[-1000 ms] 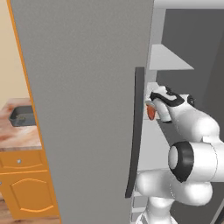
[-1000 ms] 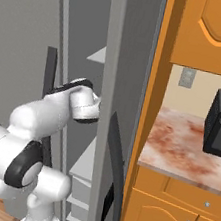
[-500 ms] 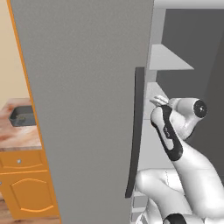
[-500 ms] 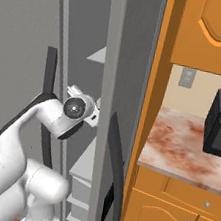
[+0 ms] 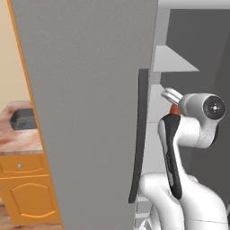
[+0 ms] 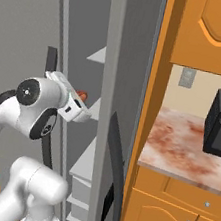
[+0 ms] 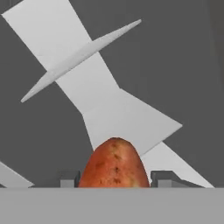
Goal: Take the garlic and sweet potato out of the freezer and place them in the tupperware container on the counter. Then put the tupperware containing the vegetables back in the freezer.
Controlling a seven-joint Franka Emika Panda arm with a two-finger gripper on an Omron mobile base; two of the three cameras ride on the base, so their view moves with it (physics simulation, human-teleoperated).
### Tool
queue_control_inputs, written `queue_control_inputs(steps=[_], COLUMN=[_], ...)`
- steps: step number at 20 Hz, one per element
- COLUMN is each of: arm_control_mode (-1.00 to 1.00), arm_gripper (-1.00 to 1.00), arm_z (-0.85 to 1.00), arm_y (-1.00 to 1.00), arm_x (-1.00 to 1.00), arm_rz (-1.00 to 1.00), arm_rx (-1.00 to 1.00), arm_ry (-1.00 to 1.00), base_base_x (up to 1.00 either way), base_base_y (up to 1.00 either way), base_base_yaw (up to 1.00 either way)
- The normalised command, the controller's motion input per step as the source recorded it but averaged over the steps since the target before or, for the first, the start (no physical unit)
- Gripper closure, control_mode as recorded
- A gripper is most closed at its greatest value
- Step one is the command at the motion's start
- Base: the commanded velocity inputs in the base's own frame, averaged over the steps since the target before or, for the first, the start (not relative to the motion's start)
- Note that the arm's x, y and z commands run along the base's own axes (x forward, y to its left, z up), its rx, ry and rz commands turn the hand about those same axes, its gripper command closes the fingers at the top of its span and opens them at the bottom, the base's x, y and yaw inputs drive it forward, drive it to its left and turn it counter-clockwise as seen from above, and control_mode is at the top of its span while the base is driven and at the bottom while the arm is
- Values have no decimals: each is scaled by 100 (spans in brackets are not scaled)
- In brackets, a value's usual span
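The end effector (image 7: 114, 183) is clamped on the sweet potato (image 7: 114, 164), which sits between its two fingers in front of the freezer's (image 5: 90, 112) grey shelves (image 7: 109, 109). The tupperware container (image 5: 22, 119) rests on the desk (image 5: 15, 141) at far left, well apart from the arm.

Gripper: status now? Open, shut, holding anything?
Gripper: closed on the sweet potato, which sits between the two fingertips in the hand view, in front of the freezer shelves.
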Motion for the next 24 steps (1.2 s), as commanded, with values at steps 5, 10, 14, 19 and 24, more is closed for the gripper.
queue_control_inputs(steps=[5, 10, 14, 19, 24], arm_control_mode=[-100, -100, -100, -100, -100], arm_gripper=[100, 100, 100, 100, 100], arm_z=[60, 42, 16, 0, 0], arm_y=[0, 1, 22, 39, 13], arm_x=[-94, -73, -47, -40, -41], arm_rz=[-12, -7, -3, -1, 0], arm_rx=[0, 0, 0, 0, 0], arm_ry=[20, 27, 24, 18, 11], base_base_x=[0, 0, 0, 0, 0], base_base_y=[0, 0, 0, 0, 0], base_base_yaw=[0, 0, 0, 0, 0])
